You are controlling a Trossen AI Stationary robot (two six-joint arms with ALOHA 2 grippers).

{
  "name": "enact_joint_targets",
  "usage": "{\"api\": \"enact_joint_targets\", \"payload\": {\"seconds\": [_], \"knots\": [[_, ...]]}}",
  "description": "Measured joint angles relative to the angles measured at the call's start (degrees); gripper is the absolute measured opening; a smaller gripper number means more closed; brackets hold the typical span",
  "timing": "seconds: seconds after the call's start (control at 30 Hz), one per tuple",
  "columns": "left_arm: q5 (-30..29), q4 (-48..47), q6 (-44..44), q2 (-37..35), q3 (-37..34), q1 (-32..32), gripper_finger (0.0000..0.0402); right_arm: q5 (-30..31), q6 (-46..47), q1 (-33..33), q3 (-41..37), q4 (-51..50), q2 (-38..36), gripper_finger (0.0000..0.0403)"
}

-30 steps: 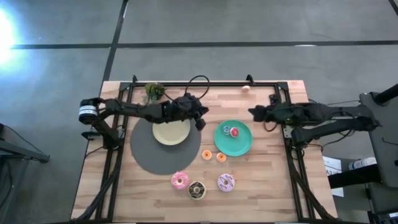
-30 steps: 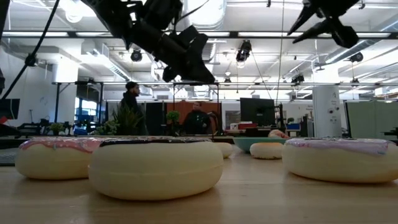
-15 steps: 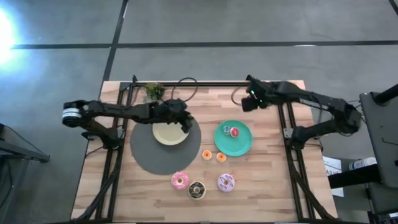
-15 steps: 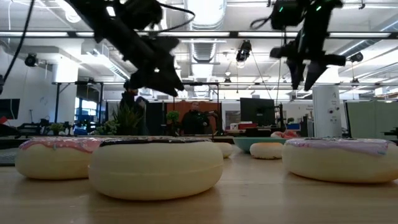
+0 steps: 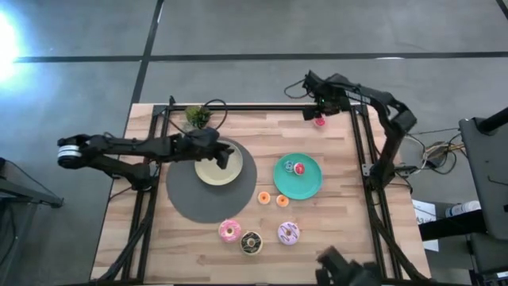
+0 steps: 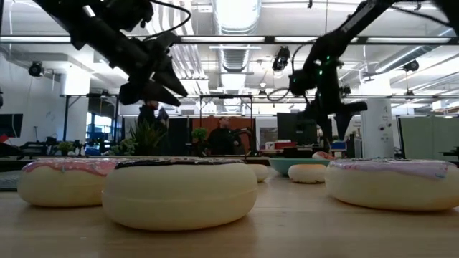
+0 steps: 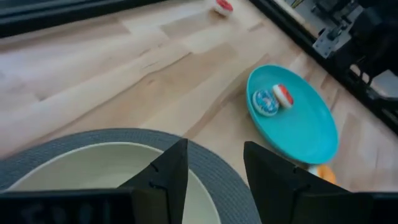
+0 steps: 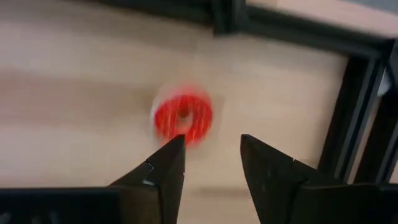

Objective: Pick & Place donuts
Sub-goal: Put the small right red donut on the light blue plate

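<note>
Looking down from the high view, the right gripper (image 5: pixel 317 109) hangs at the far edge of the table right over a mini red donut (image 5: pixel 320 121), which sits just on its near side, well apart from the teal plate (image 5: pixel 308 185). The left gripper (image 5: pixel 225 156) hovers over the beige plate (image 5: pixel 208 172), far from that ring, so the right arm is clearly the nearer one.

Low view now: the right gripper (image 6: pixel 326 127) points straight down, fingers parted, above the far table; the left gripper (image 6: pixel 159 84) hangs higher, also parted, carrying nothing.

Left wrist view: open fingers (image 7: pixel 168 177) over the beige plate (image 7: pixel 81 171), the teal plate (image 7: pixel 311 134) beyond.

Right wrist view: the red donut (image 8: pixel 183 117) lies flat, hole up, just ahead of the open fingers (image 8: pixel 166 171), nearer one fingertip, ungripped. A straight drop with slight recentring looks needed.
</note>
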Motion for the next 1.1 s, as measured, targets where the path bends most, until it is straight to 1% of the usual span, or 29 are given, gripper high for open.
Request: {"api": "enact_joint_targets", "payload": {"seconds": [0.13, 0.27, 0.43, 0.6, 0.87, 0.93, 1.03, 1.1], "knots": [[-1.1, 0.1, 0.0, -0.3, 0.4, 0.0, 0.0130, -0.4, -2.3, -2.2, 2.4, 1.3, 4.2, 0.0133], [-2.5, -0.1, 0.2, -0.3, 0.4, 0.0, 0.0129, -3.6, -4.3, -3.6, 2.5, 1.0, 7.1, 0.0126], [-2.9, -1.0, 0.2, -0.3, 0.3, 0.0, 0.0129, -1.7, -5.6, -4.2, 1.7, 1.5, 9.3, 0.0125], [-2.9, -1.8, 0.5, -0.3, 0.3, 0.0, 0.0128, -4.3, -6.4, -5.0, 1.7, 3.0, 9.0, 0.0125], [-3.0, -1.8, 0.3, -0.3, 0.3, 0.3, 0.0128, -5.2, -9.0, -4.9, 0.9, 2.6, 3.4, 0.0125], [-3.0, -1.8, 0.3, -0.3, 0.3, 0.4, 0.0128, -5.2, -9.2, -5.0, 0.1, 2.8, 3.1, 0.0125], [-3.2, -1.8, 0.3, -0.3, 0.3, 0.4, 0.0128, -7.7, -9.3, -5.1, -1.7, 4.5, 4.2, 0.0125], [-3.3, -1.8, 0.3, -0.3, 0.3, 0.4, 0.0128, -8.1, -9.5, -5.0, -2.6, 5.8, 5.2, 0.0125]]}}
